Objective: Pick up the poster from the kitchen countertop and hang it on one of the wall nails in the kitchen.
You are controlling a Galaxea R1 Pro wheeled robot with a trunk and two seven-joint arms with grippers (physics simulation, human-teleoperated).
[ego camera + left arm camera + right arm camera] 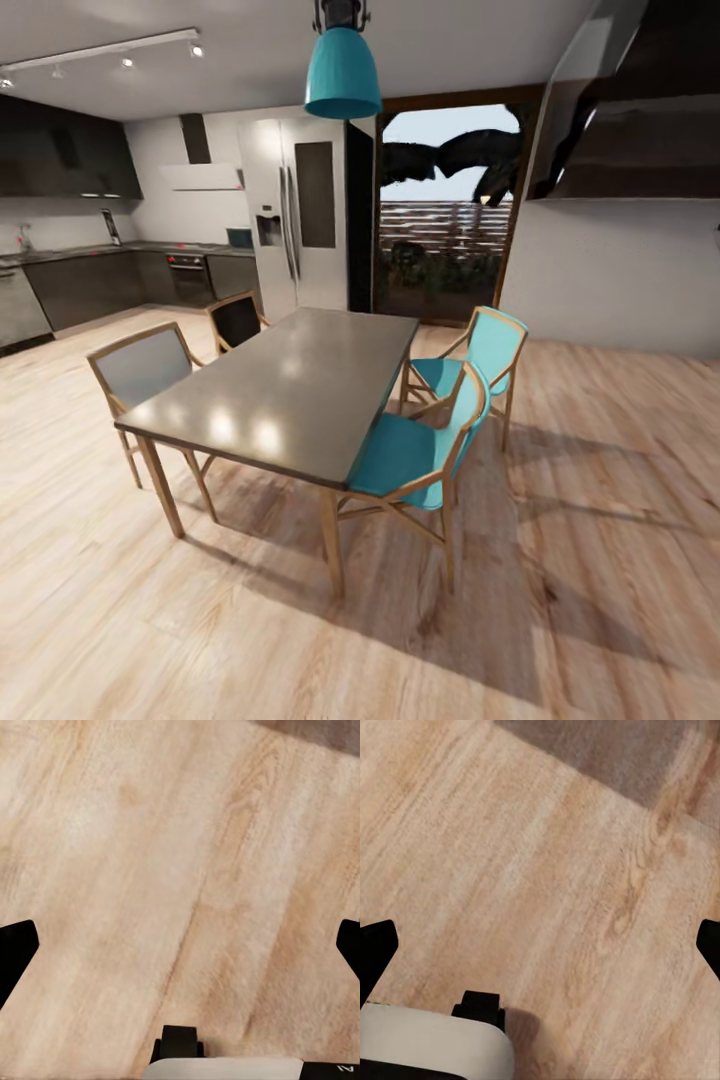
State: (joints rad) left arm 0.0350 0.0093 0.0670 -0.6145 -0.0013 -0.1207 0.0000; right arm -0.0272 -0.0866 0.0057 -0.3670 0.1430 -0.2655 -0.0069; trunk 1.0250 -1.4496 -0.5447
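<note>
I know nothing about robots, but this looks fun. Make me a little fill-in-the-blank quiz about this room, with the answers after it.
1. The lamp hanging over the dining table is coloured ____.
2. The number of chairs around that table is ____.
3. Both wrist cameras look down on a floor made of ____.
4. The tall silver fridge stands just left of a glass ____ to the garden.

Missing words: teal; four; wood; door

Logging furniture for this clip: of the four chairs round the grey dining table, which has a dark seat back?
The wooden chair at the table's far left corner; two are teal, one pale grey.
</note>
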